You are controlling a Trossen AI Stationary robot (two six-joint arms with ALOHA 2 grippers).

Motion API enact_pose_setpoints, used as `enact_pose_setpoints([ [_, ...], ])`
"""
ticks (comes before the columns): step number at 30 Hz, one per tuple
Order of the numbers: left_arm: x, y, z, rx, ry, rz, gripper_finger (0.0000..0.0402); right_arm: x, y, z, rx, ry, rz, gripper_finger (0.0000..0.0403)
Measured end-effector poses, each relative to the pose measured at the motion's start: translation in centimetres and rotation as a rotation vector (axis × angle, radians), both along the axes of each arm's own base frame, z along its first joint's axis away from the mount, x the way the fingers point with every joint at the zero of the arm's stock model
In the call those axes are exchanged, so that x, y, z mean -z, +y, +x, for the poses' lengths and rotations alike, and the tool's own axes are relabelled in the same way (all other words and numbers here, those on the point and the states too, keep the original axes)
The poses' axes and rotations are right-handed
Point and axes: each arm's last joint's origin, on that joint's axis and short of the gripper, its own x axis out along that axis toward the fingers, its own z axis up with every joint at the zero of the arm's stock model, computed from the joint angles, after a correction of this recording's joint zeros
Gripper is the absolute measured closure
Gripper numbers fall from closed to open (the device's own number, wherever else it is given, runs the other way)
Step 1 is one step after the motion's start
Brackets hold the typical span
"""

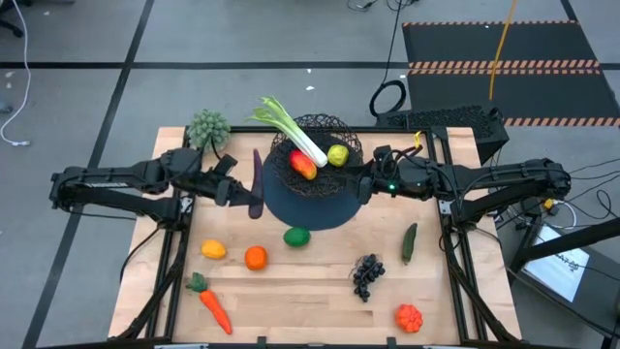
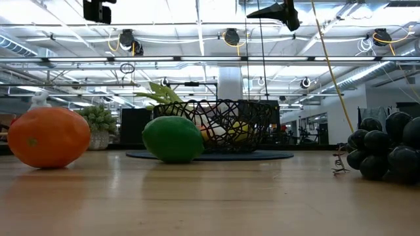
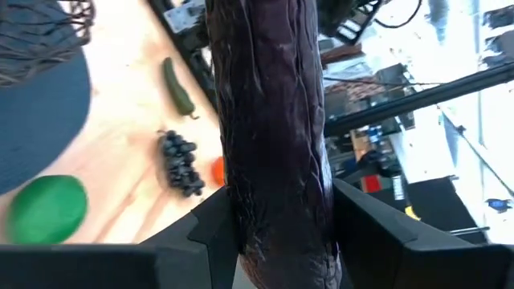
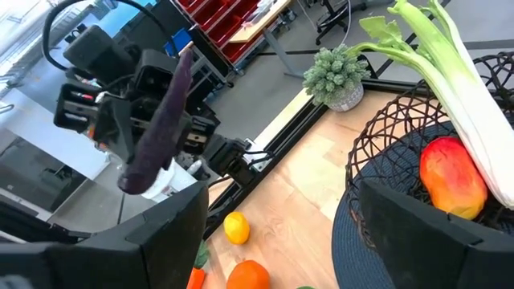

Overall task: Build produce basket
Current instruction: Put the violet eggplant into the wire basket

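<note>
One long dark-purple eggplant (image 3: 277,144) is pinched between the fingers of the left end effector (image 1: 235,192), held clear of the tabletop (image 1: 310,291) just beside the round mat (image 1: 310,208) that carries the wire basket (image 1: 334,131). It looks like a light, stiff toy with a smooth, likely slippery skin, so a grip around its middle seems safest for lowering it next to the leek (image 1: 295,134) and mango (image 1: 303,165). The right end effector (image 1: 364,184) waits at the basket's other side, fingers spread and empty
</note>
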Motion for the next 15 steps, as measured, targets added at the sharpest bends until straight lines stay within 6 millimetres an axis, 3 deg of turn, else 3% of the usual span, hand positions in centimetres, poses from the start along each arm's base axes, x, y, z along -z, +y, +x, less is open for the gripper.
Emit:
enact_pose_setpoints([
  [7, -0.41, 0.0, 0.09, 0.002, -0.046, 0.012, 0.0227, 0.01, 0.07, 0.02, -0.026, 0.001, 0.006, 0.009],
  [15, -0.41, 0.14, 0.11, 0.013, -0.115, 0.374, 0.0227, 0.01, 0.25, 0.02, -0.032, 0.0, 0.006, 0.009],
])
